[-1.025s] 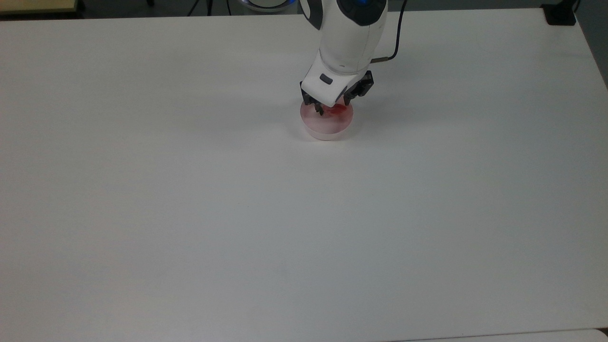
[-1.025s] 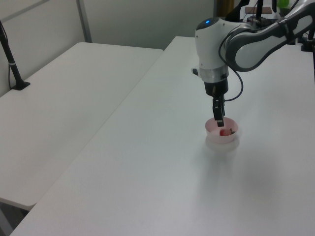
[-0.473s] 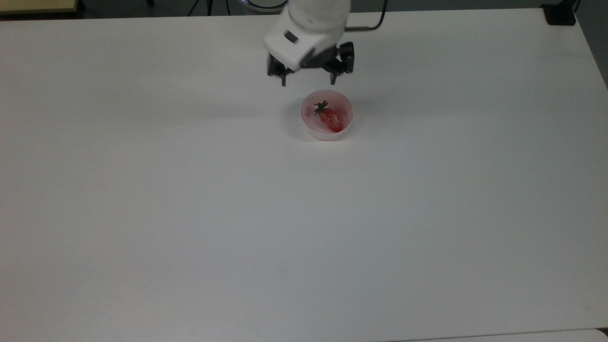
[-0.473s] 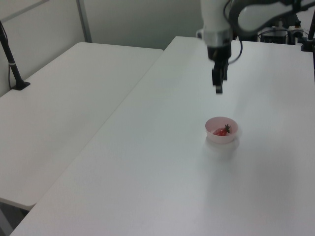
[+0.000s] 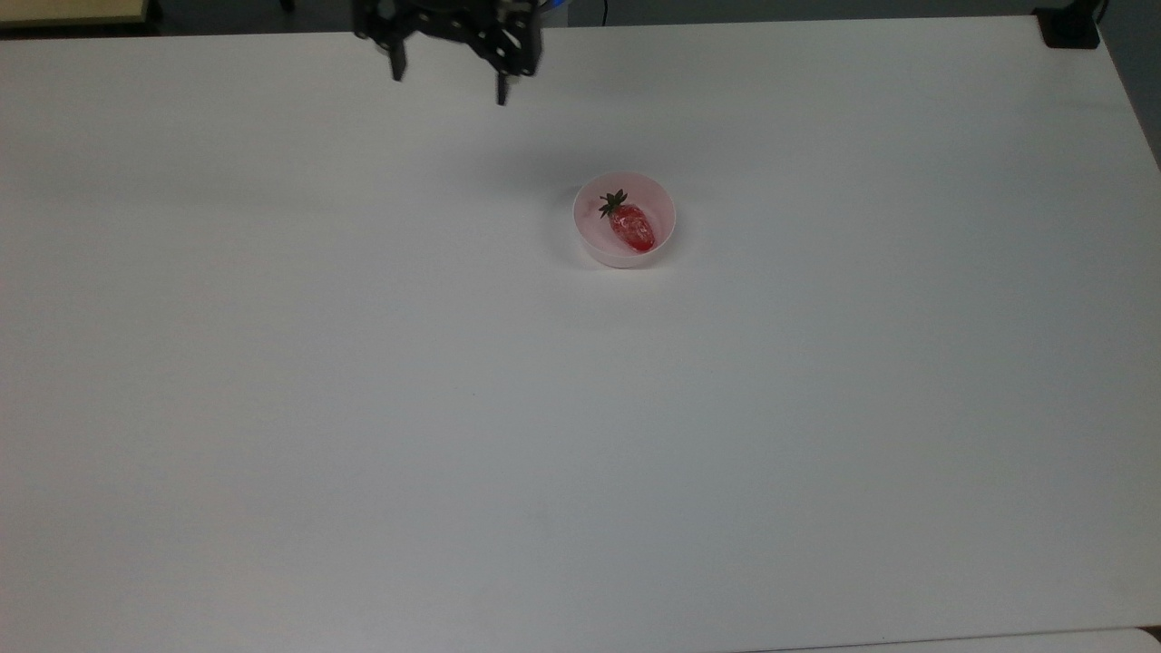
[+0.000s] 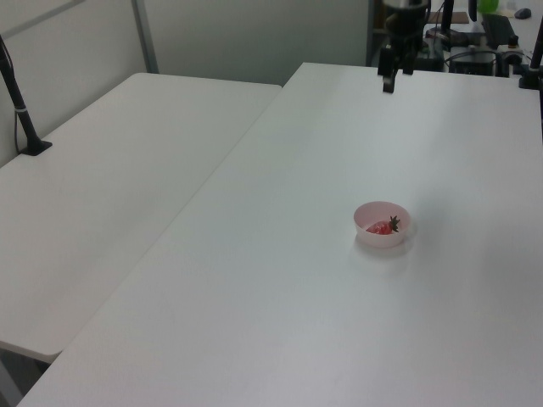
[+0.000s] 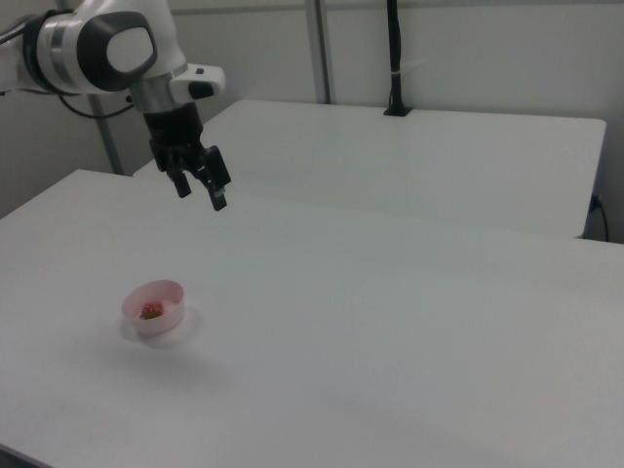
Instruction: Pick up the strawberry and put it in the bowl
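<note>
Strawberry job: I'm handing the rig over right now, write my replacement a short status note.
Gripper: open, empty, raised above the white table, off toward the top view's upper left of the bowl.
Strawberry: lying inside the pink bowl, leafy cap toward the top view's upper left.
Bowl: upright on the table, nothing touching it.
Done: pick and place, release.
Left: nothing on the task itself; probably just park the arm.

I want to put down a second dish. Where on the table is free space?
Almost everywhere: the table is bare on every side of the bowl, which holds the strawberry. Avoid the top view's upper edge, where the open hand hangs.
</note>
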